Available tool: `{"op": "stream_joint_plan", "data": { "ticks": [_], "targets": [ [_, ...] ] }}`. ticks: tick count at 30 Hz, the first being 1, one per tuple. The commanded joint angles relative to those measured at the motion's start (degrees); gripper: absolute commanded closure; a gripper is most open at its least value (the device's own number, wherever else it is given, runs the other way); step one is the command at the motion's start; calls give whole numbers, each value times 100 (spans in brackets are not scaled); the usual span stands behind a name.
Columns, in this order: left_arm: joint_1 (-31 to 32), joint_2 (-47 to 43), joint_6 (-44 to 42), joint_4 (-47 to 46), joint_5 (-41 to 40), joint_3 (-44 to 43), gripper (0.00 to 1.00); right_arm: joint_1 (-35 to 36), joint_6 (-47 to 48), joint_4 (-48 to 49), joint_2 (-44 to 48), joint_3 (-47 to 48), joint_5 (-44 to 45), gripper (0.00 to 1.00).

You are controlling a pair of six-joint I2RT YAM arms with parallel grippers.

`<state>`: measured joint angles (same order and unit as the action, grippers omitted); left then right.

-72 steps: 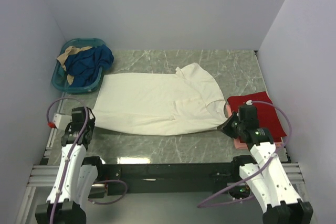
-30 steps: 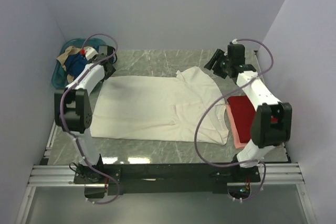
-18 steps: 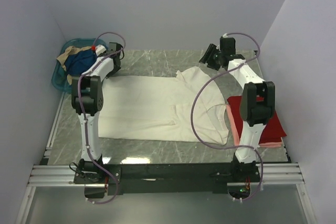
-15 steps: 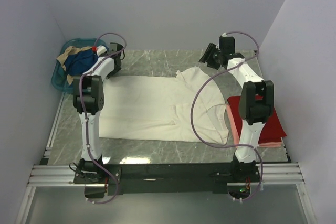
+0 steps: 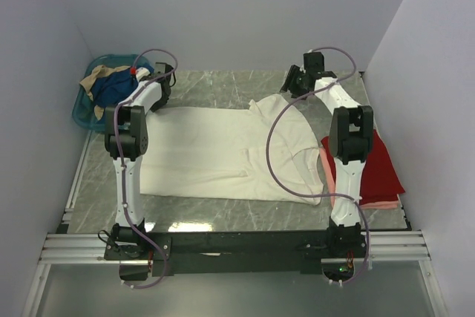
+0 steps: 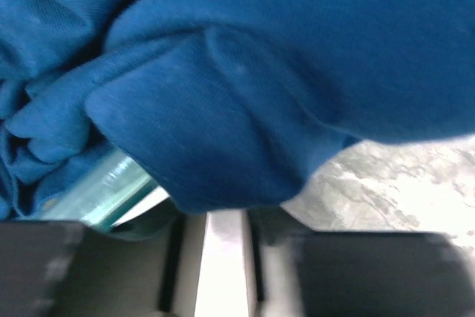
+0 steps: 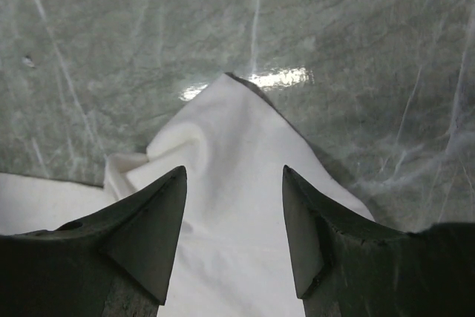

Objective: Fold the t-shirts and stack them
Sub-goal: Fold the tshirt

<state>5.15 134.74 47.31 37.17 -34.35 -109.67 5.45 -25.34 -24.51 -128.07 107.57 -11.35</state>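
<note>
Though top view hides the finger gaps, right wrist shows right hand (image 7: pixel 234 176) spread wide over cream t-shirt (image 7: pixel 223 139) sleeve; left wrist shows blue cloth (image 6: pixel 260 72), left hand (image 5: pixel 160 79) grip: cannot tell.

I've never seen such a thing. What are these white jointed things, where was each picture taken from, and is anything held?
Two robot arms, each ending in a two-finger gripper. One picture looks down from above; two come from wrist cameras. On the table: a spread cream t-shirt, a red t-shirt on a pink t-shirt at right, a basket of blue cloth far left. The right gripper hangs open over the cream t-shirt, holding nothing; the left gripper, near the basket, is too blurred to judge.
</note>
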Motion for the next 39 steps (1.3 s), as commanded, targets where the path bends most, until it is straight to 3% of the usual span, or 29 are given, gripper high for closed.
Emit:
{"op": "stream_joint_plan", "data": {
  "ticks": [1, 9, 24, 35, 39],
  "targets": [
    [-66, 61, -2, 89, 60, -160, 74, -44, 117, -439, -297, 544, 151, 39],
    [-84, -70, -37, -139, 314, 156, 99, -62, 109, -607, -797, 984, 108, 38],
    [-163, -202, -81, -421, 596, 464, 99, 184, -612, -897, -1396, 1915, 301, 38],
    [-198, -264, -117, -517, 710, 587, 99, 378, -779, -1064, -1677, 1979, 590, 39],
    [-198, -299, -108, -553, 719, 631, 99, 395, -805, -1082, -1651, 1873, 608, 51]
  ]
}}
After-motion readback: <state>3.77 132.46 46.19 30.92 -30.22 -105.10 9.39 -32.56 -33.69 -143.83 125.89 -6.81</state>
